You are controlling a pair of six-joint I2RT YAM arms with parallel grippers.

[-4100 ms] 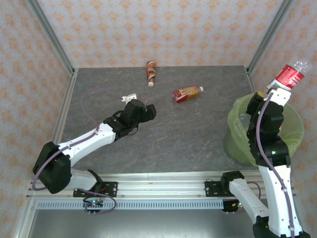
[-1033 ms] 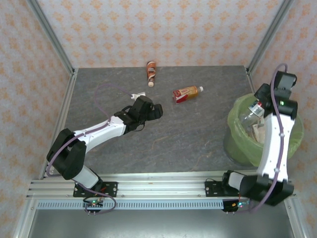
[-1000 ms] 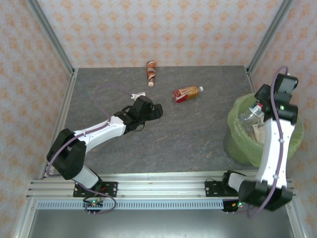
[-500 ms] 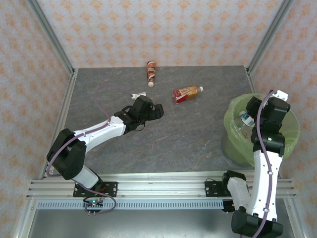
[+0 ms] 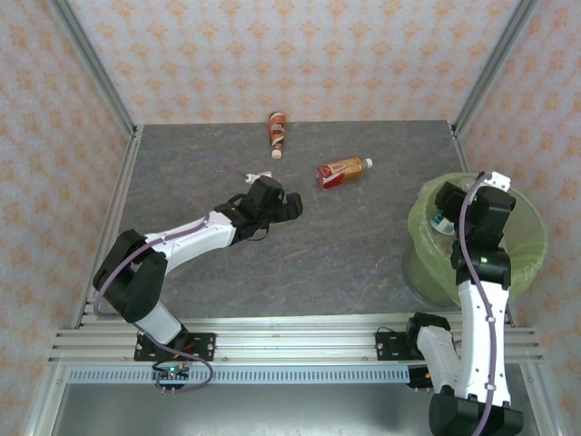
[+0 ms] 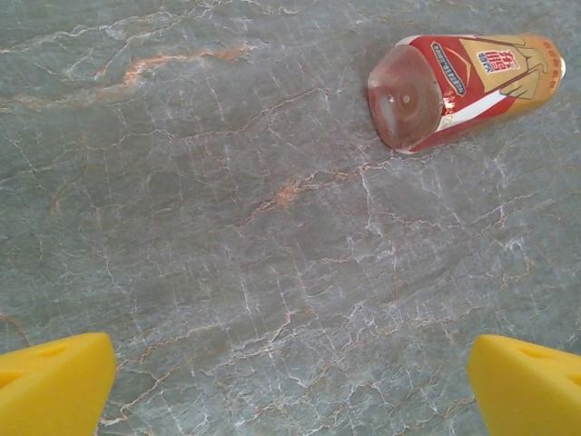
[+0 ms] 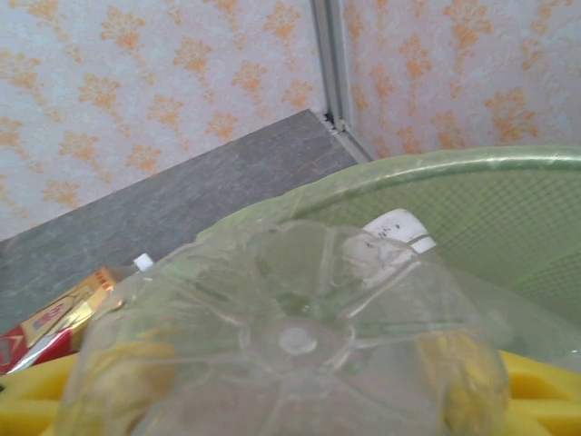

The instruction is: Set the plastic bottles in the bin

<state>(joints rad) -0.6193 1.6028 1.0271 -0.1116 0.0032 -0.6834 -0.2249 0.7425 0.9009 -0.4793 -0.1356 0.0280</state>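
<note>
Yellow fingertips of the left gripper stand spread wide, released, low over the table — a red-labelled bottle lies on its side just ahead of them, base toward the wrist camera. A brown bottle lies on its side near the back wall, well apart. A clear bottle sits base-on between the right gripper's yellow fingers, over the green-lined bin at the table's right — whether they clamp it or have let go cannot be told. A white cap shows inside the liner.
</note>
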